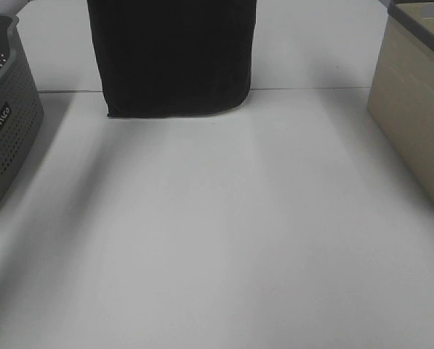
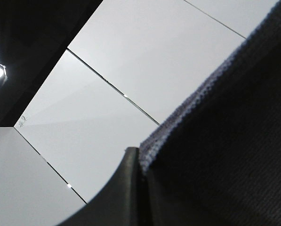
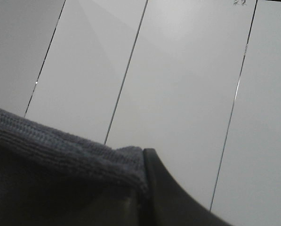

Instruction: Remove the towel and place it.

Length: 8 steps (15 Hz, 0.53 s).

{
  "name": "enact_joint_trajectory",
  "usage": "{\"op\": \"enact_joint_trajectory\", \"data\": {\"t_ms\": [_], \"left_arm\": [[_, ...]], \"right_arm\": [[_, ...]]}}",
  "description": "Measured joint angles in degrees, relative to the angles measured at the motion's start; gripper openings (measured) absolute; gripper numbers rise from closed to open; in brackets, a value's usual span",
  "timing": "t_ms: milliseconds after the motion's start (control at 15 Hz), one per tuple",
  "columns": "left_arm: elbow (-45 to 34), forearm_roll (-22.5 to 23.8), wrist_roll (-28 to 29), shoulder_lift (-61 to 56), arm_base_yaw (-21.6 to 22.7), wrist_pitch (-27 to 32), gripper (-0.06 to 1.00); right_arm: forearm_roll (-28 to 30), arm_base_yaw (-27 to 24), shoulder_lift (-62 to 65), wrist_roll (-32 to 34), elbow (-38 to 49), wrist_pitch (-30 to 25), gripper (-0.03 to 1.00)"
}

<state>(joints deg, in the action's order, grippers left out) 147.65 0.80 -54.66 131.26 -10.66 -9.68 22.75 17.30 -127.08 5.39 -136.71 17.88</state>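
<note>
The towel (image 1: 173, 54) is almost black terry cloth. In the exterior high view it hangs down from above the frame's top, its hemmed lower edge just above the white table (image 1: 224, 240) at the back. Neither gripper shows in that view. In the left wrist view my left gripper (image 2: 141, 161) is shut on the towel's (image 2: 225, 141) hemmed edge, with one dark finger (image 2: 128, 193) against the cloth. In the right wrist view my right gripper (image 3: 144, 162) is shut on another part of the towel's (image 3: 60, 179) edge, beside a dark finger (image 3: 171, 200). Both wrist cameras look up at ceiling panels.
A grey perforated basket (image 1: 6, 131) stands at the table's left edge. A beige bin (image 1: 413, 123) with a dark rim stands at the right edge. A seam runs across the table near the back.
</note>
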Motion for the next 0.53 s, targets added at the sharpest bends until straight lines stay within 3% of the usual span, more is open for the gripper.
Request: {"op": "enact_joint_trajectory", "data": {"t_ms": [333,533], "left_arm": [[0.0,0.0,2.46,-0.06,0.0,3.61,0.0],[0.0,-1.49,5.21,-0.06,0.0,14.32,0.0]], "right_arm": [[0.11,0.0,0.0,0.74,0.0,-3.04,0.02],[0.06,0.29,0.0,7.33,0.0,-12.72,0.02]]}}
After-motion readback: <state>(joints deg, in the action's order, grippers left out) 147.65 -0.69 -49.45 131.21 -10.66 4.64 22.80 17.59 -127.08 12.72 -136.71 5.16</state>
